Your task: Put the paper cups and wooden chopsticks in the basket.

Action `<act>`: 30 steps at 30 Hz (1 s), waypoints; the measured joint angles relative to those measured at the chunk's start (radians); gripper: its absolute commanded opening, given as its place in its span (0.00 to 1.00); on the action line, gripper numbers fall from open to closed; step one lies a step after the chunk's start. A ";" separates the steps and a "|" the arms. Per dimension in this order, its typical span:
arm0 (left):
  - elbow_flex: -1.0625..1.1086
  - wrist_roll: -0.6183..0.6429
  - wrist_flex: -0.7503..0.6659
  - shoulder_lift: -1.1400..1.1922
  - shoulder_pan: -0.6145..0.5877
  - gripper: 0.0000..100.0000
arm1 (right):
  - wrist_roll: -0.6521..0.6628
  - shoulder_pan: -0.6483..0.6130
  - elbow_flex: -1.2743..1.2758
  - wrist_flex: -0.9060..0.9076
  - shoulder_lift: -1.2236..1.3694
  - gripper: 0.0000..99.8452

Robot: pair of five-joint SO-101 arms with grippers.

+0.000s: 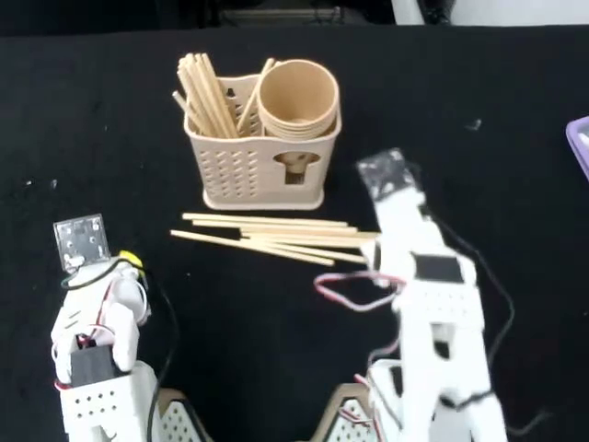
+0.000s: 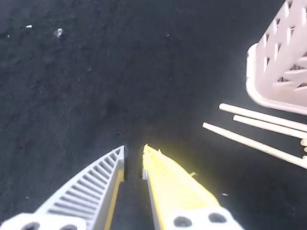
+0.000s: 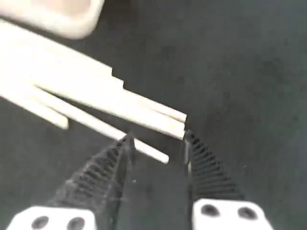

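Observation:
A beige slotted basket (image 1: 230,170) stands at the back middle of the black table. It holds stacked paper cups (image 1: 296,97) and a bundle of wooden chopsticks (image 1: 207,92). Several loose chopsticks (image 1: 267,238) lie flat just in front of it. My right arm (image 1: 414,267) covers their right ends. My right gripper (image 3: 157,139) is open just above the table, with the chopstick ends (image 3: 144,115) at its fingertips and one tip between them. My left gripper (image 2: 134,148) is shut and holds nothing, hovering left of the loose chopsticks (image 2: 259,129) and the basket (image 2: 283,62).
A purple object (image 1: 580,143) pokes in at the right edge of the table. The left arm (image 1: 97,322) sits at the front left. Bare black cloth (image 1: 101,138) stretches to the left of the basket.

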 measured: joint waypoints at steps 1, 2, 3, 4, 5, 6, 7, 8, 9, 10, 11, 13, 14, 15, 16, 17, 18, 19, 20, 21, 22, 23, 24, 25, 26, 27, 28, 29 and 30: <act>0.000 0.000 0.000 0.000 0.003 0.07 | 0.032 0.003 -0.017 0.000 0.046 0.17; 0.000 0.000 0.000 0.000 0.005 0.07 | 0.069 0.003 -0.034 -0.005 0.089 0.17; 0.000 0.000 0.000 0.000 0.005 0.07 | 0.107 0.003 -0.052 -0.012 0.132 0.17; 0.000 0.000 0.000 0.000 0.005 0.07 | 0.149 0.002 -0.071 -0.017 0.170 0.17; 0.000 -0.002 0.000 0.000 0.005 0.07 | 0.192 0.002 -0.089 -0.021 0.209 0.17; 0.000 -0.005 0.000 0.000 0.005 0.07 | 0.233 0.003 -0.109 -0.023 0.242 0.17; 0.000 -0.006 0.000 0.000 0.005 0.07 | 0.275 0.003 -0.129 -0.026 0.276 0.17; 0.000 -0.006 0.000 0.000 0.005 0.07 | 0.318 0.003 -0.146 -0.028 0.307 0.17; 0.000 -0.006 0.000 0.000 0.005 0.07 | 0.359 0.003 -0.163 -0.028 0.336 0.17; 0.000 -0.008 0.000 0.000 0.005 0.07 | 0.404 0.003 -0.180 -0.028 0.364 0.17; 0.000 -0.008 0.000 0.000 0.005 0.07 | 0.450 0.003 -0.193 -0.028 0.391 0.17; 0.000 -0.008 0.000 0.000 0.005 0.07 | 0.540 0.003 -0.212 -0.028 0.439 0.17; 0.000 -0.008 0.000 0.000 0.005 0.07 | 0.578 0.003 -0.218 -0.028 0.462 0.17; 0.000 -0.008 0.000 0.000 0.005 0.07 | 0.611 0.003 -0.218 -0.028 0.480 0.17; 0.000 -0.008 0.000 0.000 0.005 0.07 | 0.628 0.003 -0.218 -0.028 0.499 0.17; 0.000 -0.008 0.000 0.000 0.005 0.07 | 0.637 0.003 -0.218 -0.031 0.516 0.17; 0.000 -0.008 0.000 0.000 0.005 0.07 | 0.643 0.003 -0.218 -0.031 0.522 0.17; 0.000 -0.008 0.000 0.000 0.005 0.07 | 0.646 0.003 -0.219 -0.032 0.525 0.17; 0.000 -0.008 0.000 0.000 0.005 0.07 | 0.651 0.003 -0.219 -0.032 0.528 0.17; 0.002 -0.008 0.000 0.000 0.005 0.07 | 0.654 0.003 -0.219 -0.032 0.534 0.17; 0.003 -0.008 0.000 0.000 0.005 0.07 | 0.655 0.003 -0.219 -0.032 0.535 0.17; 0.003 -0.008 0.000 0.000 0.005 0.07 | 0.655 0.003 -0.219 -0.032 0.535 0.17; 0.003 -0.008 0.000 0.000 0.005 0.07 | 0.664 0.002 -0.219 -0.032 0.535 0.17; 0.003 -0.008 0.000 0.000 0.005 0.07 | 0.678 -0.006 -0.219 -0.032 0.535 0.17; 0.003 -0.008 0.000 0.000 0.005 0.07 | 0.695 -0.018 -0.219 -0.032 0.535 0.17; 0.003 -0.008 0.000 0.000 0.005 0.07 | 0.707 -0.028 -0.227 -0.032 0.535 0.17; 0.003 -0.008 0.000 0.000 0.005 0.07 | 0.715 -0.032 -0.235 -0.032 0.535 0.17; 0.003 -0.008 0.000 0.000 0.005 0.07 | 0.720 -0.038 -0.242 -0.032 0.535 0.17; 0.003 -0.008 0.000 0.000 0.005 0.07 | 0.723 -0.048 -0.247 -0.032 0.535 0.17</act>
